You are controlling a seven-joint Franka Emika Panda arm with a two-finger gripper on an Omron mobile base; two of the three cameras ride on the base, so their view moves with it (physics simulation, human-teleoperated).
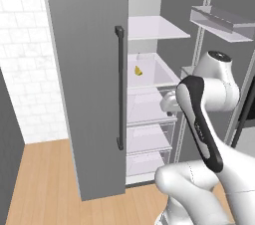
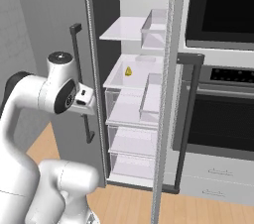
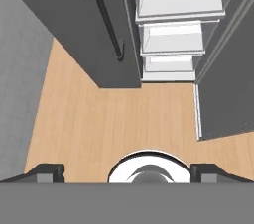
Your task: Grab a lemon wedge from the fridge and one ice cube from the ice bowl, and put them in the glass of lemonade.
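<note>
fridge stood open, right door swung out. lemon wedge lay on a white shelf inside, above the clear drawers. gripper pointed down at the wood floor in front of the fridge, its fingertips set wide apart, holding nothing. no readable writing anywhere.

One lemon wedge, one fridge, two ovens.

The fridge stands open, the tiny yellow lemon wedge seemingly on its middle shelf.
</note>
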